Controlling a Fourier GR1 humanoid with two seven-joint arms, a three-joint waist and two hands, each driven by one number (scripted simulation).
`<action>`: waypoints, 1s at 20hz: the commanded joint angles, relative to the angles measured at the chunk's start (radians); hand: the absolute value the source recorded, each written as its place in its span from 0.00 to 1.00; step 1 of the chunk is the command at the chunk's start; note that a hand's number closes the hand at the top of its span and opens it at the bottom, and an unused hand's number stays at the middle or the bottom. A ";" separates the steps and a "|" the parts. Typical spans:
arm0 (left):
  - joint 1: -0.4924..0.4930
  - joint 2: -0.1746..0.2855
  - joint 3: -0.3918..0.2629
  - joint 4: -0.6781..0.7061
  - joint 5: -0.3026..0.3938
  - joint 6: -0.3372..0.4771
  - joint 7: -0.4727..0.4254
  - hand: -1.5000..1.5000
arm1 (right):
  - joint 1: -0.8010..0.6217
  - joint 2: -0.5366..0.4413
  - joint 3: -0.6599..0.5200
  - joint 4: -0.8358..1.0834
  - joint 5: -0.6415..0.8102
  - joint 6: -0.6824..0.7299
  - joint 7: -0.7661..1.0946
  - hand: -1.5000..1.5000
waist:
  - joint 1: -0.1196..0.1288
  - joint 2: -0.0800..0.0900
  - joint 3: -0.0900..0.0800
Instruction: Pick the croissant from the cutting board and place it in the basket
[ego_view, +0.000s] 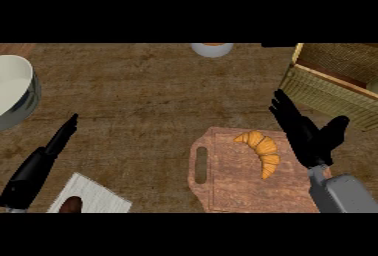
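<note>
Found the croissant (260, 150) lying curved on the cutting board (225, 187), toward its upper right part. Saw the right hand (306, 135) just beside it on the right, over the board's right edge and not touching it. Fingers (284, 112) straight and slightly apart, thumb spread out toward the basket (328, 87); held nothing. Noted the basket at the upper right of the bench (148, 95), apart from the board, beyond the hand. Saw the left hand (55, 142) well off to the left, edge-on, fingers straight and together, empty. Elsewhere noted a pale bowl (15, 92) at the left edge, a white cup (212, 49) at the top edge, and a white cloth (92, 192) at lower left with a small brown thing (71, 204) on it.
</note>
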 joint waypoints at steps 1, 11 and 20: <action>-0.017 -0.033 0.007 0.007 0.011 -0.002 0.008 0.50 | -0.110 0.015 -0.054 0.018 -0.059 0.115 -0.039 1.00 | 0.042 0.024 -0.010; -0.122 -0.144 0.101 0.099 0.183 0.061 0.169 0.50 | -0.368 -0.055 0.167 -0.265 0.123 0.693 -0.415 0.00 | 0.065 0.031 -0.005; -0.254 -0.164 0.158 0.230 0.188 0.058 0.237 0.50 | -0.224 -0.141 0.146 -0.463 0.255 0.687 -0.330 0.00 | 0.017 0.018 -0.012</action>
